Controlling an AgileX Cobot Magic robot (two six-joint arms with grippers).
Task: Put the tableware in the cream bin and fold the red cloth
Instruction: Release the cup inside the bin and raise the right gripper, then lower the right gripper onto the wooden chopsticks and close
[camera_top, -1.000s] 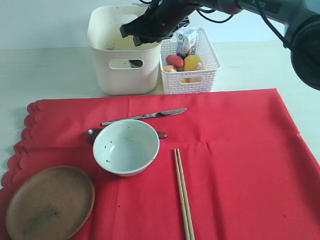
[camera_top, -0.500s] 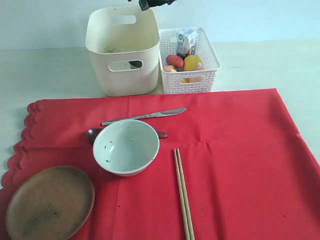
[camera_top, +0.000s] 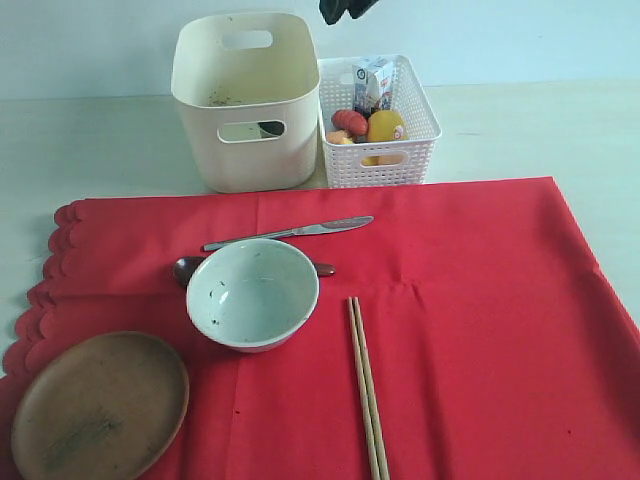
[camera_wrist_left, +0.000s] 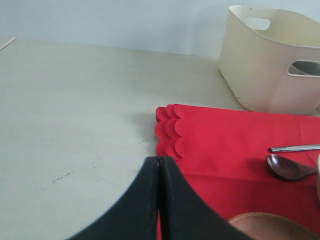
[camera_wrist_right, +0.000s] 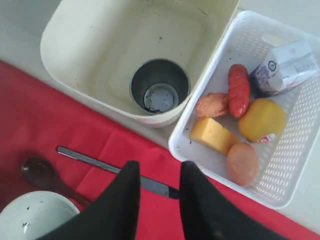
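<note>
The steel cup (camera_wrist_right: 160, 91) stands upright inside the cream bin (camera_top: 245, 100). My right gripper (camera_wrist_right: 160, 169) hangs open and empty high above the bin's near edge, over the steel knife (camera_top: 290, 232); only its tip (camera_top: 343, 8) shows in the exterior view. On the red cloth (camera_top: 470, 300) lie the knife, the dark spoon (camera_top: 185, 268), the speckled bowl (camera_top: 252, 293), the wooden plate (camera_top: 98, 405) and the chopsticks (camera_top: 365, 385). My left gripper (camera_wrist_left: 159, 161) is shut with nothing in it, low by the cloth's scalloped corner (camera_wrist_left: 170, 131), out of the exterior view.
A white lattice basket (camera_top: 425, 125) with toy food and a milk carton (camera_top: 372, 82) stands right of the cream bin. Pale tabletop (camera_wrist_left: 75, 110) stretches left of the cloth. The bowl hides the spoon's middle.
My right arm has risen from over the cream bin and almost left the top of the exterior view. The objects on the cloth have not moved.
</note>
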